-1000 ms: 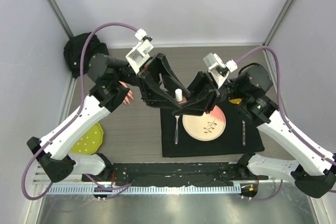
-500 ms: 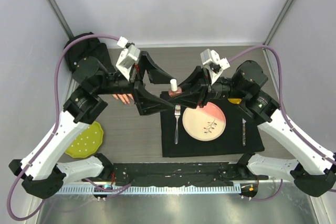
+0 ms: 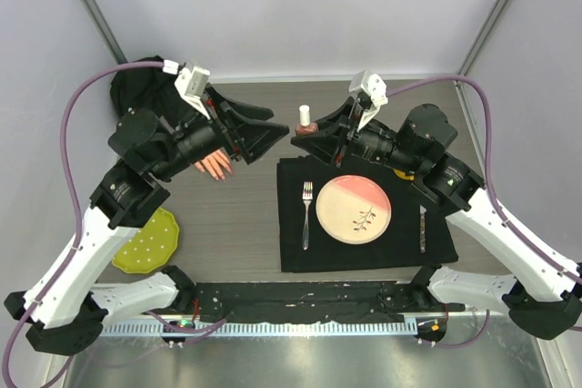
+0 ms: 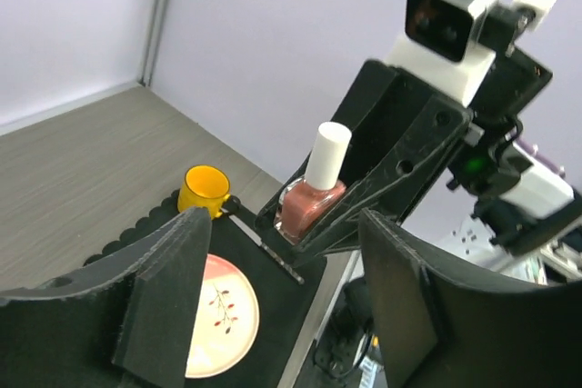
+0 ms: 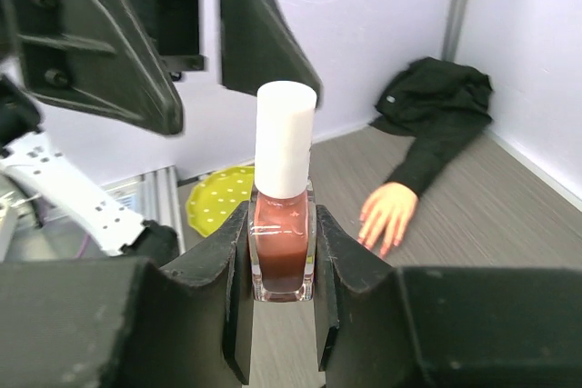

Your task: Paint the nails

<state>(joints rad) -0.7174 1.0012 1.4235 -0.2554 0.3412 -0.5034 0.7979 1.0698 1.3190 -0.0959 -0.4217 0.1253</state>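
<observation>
Progress: I am only preparing; no nail is being brushed yet.
Right gripper (image 3: pixel 300 131): I am pinching the polish bottle (image 5: pixel 282 256), white cap (image 5: pixel 285 138) on.
Left gripper (image 4: pixel 286 302): I am closing my jaws, empty, facing the cap.
Nails (image 3: pixel 218 174): lying on the mannequin hand (image 3: pixel 214 163) toward the table's (image 3: pixel 245 224) far-left corner.
Remaining: uncapping, brushing every nail.

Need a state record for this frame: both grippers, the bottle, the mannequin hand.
right gripper: shut on polish bottle, held upright in the air
polish bottle: reddish-brown polish, white cap on
left gripper: open, empty, facing the polish bottle, not touching it
mannequin hand: palm down on the table, on the left arm's side, black sleeve behind it
nails: too small to judge
</observation>
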